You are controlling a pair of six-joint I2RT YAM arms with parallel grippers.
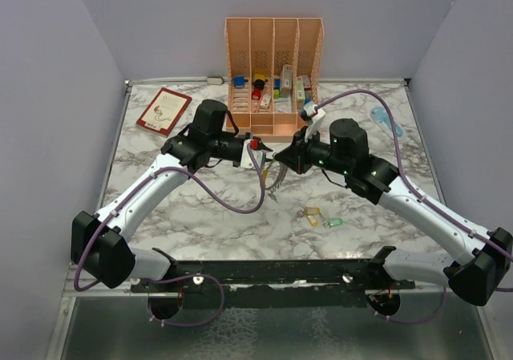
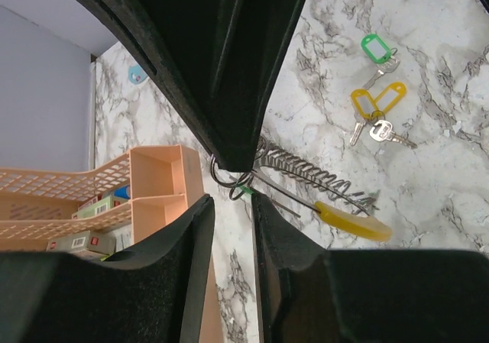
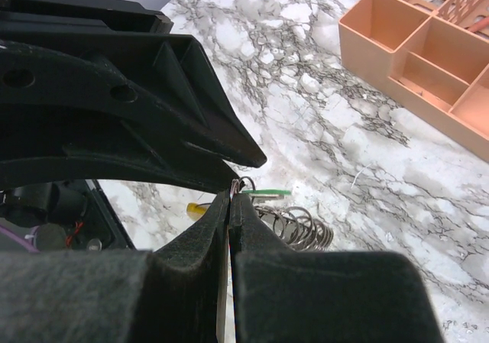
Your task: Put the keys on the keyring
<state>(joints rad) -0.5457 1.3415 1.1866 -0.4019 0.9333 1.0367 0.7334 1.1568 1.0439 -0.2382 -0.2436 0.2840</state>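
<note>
Roughly midway: right end effector [image 3: 231, 199] clamped on the keyring [image 2: 220, 176], left end effector [image 2: 233, 209] slightly apart, loose keys [image 2: 377, 98] on the surface [image 2: 435, 213].

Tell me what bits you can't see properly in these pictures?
- Keyring: left wrist view, partly hidden behind the right gripper pinching it.
- Loose keys: top view, too small to count.
- Yellow key tag: right wrist view, mostly blocked by that gripper.

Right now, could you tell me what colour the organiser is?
Peach-orange; the organiser shows best from the top camera.
</note>
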